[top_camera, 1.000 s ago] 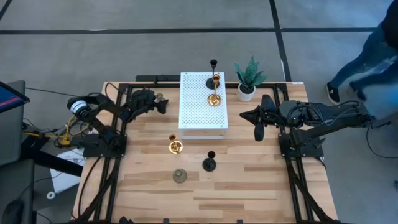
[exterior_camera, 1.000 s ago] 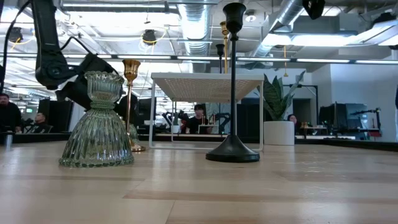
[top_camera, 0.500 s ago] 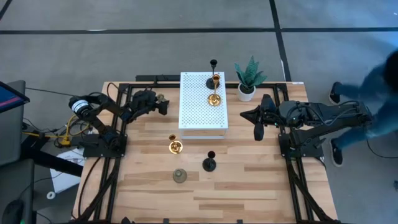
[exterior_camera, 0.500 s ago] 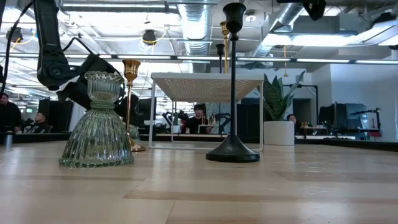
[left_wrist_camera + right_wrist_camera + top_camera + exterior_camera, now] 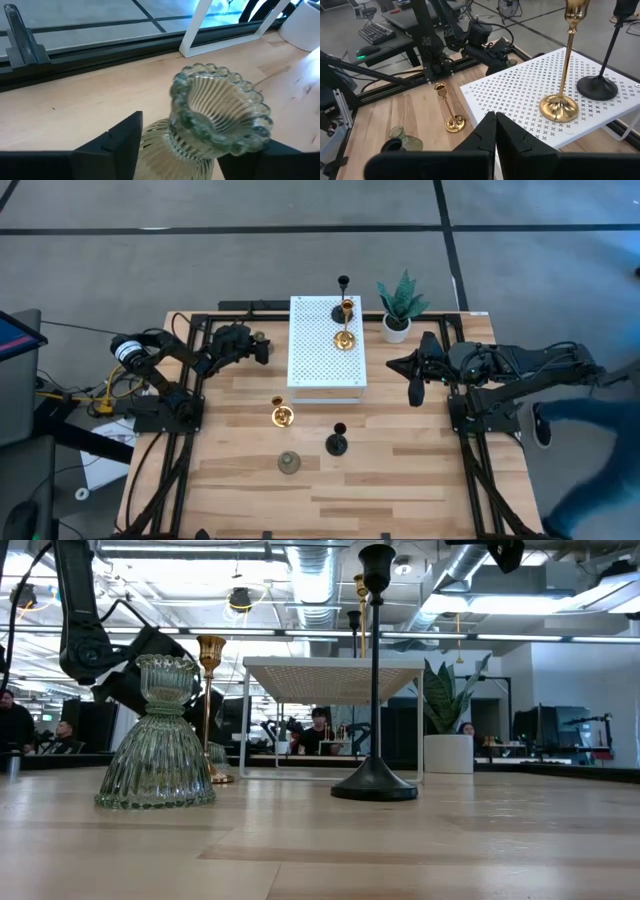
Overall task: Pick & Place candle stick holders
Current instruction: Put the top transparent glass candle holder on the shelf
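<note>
In the left gripper (image 5: pixel 195 150), a grey-green holder (image 5: pixel 210 120).

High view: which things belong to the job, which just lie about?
Job: gold holders, black holders, pale holder on table, held pale holder in left tool, white stand.
Lying about: potted plant, cables.

Even, bright light falls from ceiling lamps (image 5: pixel 240 600), leaving only short soft shadows on the table (image 5: pixel 400 470). A person (image 5: pixel 590 480) at the high view's lower right edge is smeared by motion. In the left wrist view the glass holder (image 5: pixel 215 125) glints and blurs close up, and the floor behind (image 5: pixel 220 5) glares blue-white.
</note>
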Tool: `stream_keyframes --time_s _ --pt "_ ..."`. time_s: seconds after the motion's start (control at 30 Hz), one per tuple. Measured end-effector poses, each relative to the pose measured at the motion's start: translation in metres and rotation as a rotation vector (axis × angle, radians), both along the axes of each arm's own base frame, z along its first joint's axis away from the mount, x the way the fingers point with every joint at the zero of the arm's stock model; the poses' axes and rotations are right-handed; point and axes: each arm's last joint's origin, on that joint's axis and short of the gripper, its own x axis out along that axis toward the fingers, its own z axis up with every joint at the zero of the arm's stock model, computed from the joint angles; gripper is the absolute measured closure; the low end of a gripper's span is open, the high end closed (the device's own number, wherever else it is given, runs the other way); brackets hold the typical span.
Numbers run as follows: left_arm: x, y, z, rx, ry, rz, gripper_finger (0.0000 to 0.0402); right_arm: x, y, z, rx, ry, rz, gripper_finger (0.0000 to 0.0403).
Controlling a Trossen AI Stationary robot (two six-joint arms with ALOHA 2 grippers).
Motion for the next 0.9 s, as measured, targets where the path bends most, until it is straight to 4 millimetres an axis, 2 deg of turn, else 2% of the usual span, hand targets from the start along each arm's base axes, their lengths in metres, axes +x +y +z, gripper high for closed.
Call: stream_keyframes --time_s 0.17,0.4,0.6,0.77,0.9 --pt "0.000 0.000 0.001 0.007 -0.004 0.000 0.0213 0.000 0.000 0.000 0.000 0.000 0.000 0.0403" --pt "0.000 -0.001 0.002 0.004 -0.008 -0.017 0.0214 0.000 0.000 0.000 0.000 0.000 0.000 0.0403" --pt "-0.003 -0.004 0.014 0.027 -0.036 -0.020 0.0235 0.000 0.000 0.000 0.000 0.000 0.000 0.0403" --pt "-0.008 -0.009 0.021 0.004 -0.014 -0.020 0.0268 0.000 0.000 0.000 0.000 -0.001 0.000 0.0403" --pt "-0.013 -0.014 0.028 0.008 -0.011 -0.021 0.0271 0.000 0.000 0.000 0.000 -0.001 0.000 0.0403"
